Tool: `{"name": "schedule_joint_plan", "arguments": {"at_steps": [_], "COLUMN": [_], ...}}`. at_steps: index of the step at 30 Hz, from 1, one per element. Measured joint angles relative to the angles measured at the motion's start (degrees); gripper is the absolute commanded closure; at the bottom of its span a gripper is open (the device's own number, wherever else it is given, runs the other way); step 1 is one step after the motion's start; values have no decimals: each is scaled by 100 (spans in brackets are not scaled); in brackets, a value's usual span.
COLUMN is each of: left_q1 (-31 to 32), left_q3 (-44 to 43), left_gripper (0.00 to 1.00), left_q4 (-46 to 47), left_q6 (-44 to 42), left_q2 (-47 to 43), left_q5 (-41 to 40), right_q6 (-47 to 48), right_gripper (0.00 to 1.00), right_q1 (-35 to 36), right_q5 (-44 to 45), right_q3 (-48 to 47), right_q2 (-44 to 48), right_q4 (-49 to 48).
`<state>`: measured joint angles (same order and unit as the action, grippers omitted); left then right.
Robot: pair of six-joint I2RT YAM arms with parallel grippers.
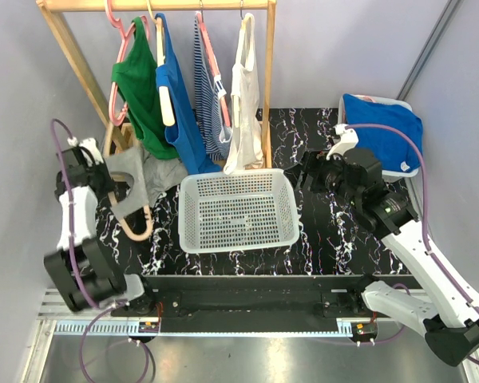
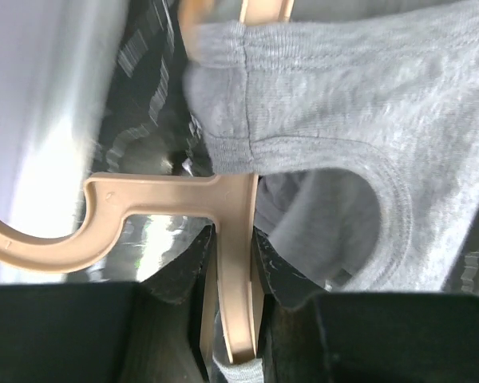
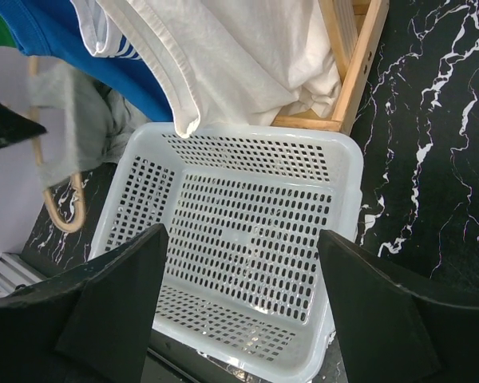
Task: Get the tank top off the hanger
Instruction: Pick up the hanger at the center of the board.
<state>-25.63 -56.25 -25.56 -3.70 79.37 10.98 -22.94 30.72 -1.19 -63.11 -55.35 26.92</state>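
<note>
A grey tank top (image 1: pixel 148 171) hangs on a tan hanger (image 1: pixel 136 227) at the table's left, off the rack. My left gripper (image 1: pixel 104 171) is shut on the hanger (image 2: pixel 233 263); the left wrist view shows its fingers (image 2: pixel 188 263) clamped on the hanger's flat arm, with the grey tank top (image 2: pixel 359 136) draped above and a strip of it under the arm. The hanger's hook (image 2: pixel 40 247) curves left. My right gripper (image 1: pixel 307 171) is open and empty, above the white basket (image 3: pixel 247 239). The tank top and hanger also show at the left of the right wrist view (image 3: pixel 60 120).
A wooden rack (image 1: pixel 156 6) at the back holds green (image 1: pixel 140 92), blue (image 1: pixel 180 104), striped (image 1: pixel 211 96) and white (image 1: pixel 243 96) tops. The white basket (image 1: pixel 238 211) sits mid-table. A bin with blue cloth (image 1: pixel 383 132) stands at the back right.
</note>
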Motion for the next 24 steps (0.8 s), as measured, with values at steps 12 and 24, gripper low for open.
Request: {"name": "schedule_joint_plan", "arguments": {"at_steps": [12,24], "left_q1": [-315,-330], "left_q3": [-2610,-7163], "left_gripper": [100,98], "left_q4": [-1333,-1797], "left_q6": [-249,-481], "left_q2": [-2555,-2107], "left_q5": [-225,31], "right_q6": [-72,-136], "right_gripper": [15,15], "right_q1": [2,4], "right_q5": [-269,-439], "right_q3": [13,278], "right_q2": [358,1375], "right_q4": [-83,-214]}}
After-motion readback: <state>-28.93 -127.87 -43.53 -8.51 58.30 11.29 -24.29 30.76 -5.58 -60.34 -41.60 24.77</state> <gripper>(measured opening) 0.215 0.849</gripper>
